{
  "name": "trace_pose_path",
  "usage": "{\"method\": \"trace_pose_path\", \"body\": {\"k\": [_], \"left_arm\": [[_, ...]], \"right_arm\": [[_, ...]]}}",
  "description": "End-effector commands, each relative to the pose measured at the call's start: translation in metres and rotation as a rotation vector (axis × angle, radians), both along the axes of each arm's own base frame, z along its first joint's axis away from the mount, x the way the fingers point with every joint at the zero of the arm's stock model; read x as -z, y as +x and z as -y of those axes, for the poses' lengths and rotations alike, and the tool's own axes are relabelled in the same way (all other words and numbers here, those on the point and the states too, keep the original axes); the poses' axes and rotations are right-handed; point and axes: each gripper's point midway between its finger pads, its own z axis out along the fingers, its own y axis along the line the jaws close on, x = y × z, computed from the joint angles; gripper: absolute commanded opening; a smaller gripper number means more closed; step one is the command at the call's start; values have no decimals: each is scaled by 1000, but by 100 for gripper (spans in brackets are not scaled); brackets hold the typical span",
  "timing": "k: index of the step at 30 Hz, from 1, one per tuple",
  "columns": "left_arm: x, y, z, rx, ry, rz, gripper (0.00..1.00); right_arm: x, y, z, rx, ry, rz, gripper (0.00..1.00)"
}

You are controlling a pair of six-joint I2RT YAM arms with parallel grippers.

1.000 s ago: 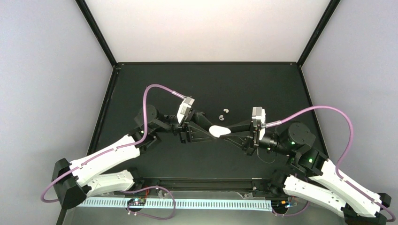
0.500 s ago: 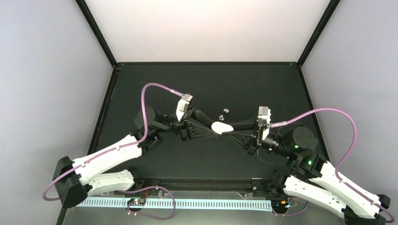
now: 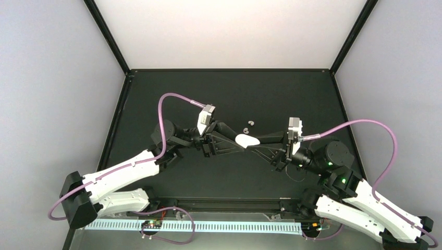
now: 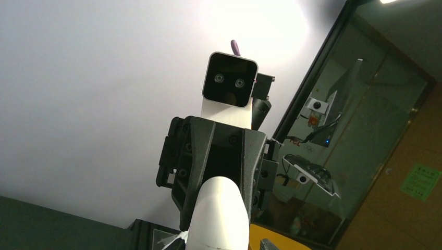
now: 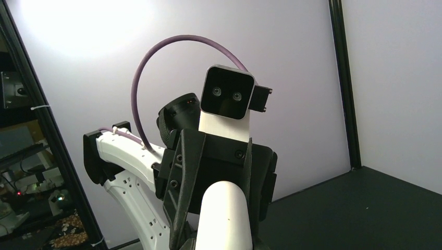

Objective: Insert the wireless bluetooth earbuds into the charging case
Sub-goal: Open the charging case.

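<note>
Top view: even overhead light, back wall (image 3: 229,31) washed bright, matte black desk (image 3: 234,94) dim, shadows faint. Wrist views: hot glare patch on pale wall. Near charging case (image 4: 216,219) soft-focused, nearly blown white.

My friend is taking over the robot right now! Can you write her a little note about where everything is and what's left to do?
Left gripper: shut on one end of the white charging case.
Right gripper: shut on the other end, facing the left one.
Earbuds: two tiny pale earbuds lie on the table just beyond the case; no others can be made out.
Done: both arms grip the case; whether its lid is open cannot be seen.
Left: put the earbuds into the case.
</note>
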Motion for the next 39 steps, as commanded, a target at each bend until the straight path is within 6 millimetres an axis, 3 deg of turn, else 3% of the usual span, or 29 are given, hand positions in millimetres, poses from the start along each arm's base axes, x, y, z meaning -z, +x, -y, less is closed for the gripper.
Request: {"method": "trace_pose_path", "body": {"k": [1,4,12,18,25,32,39], "left_arm": [[-11,-3,3,8,-31,20,36],[-10,-3,5,9,-30,19,36],[-15,-4,3,-4,-47,39,14],[-17,-5,-3,-43,-59,92,2],[-18,-8,-4,-49,-52,134,2],[-13,-13,-3,-20,-31,138,2],[-12,-15,-5,-26,-21,154,2]], "right_arm": [[-3,5,1,22,22,0,16],[-3,5,1,22,23,-1,16],[0,3,0,13,11,-7,17],[1,2,5,22,3,-26,35],[-10,1,13,33,36,-38,38],[-29,4,27,77,108,-77,57],[-32,1,4,-12,12,-137,59]]}}
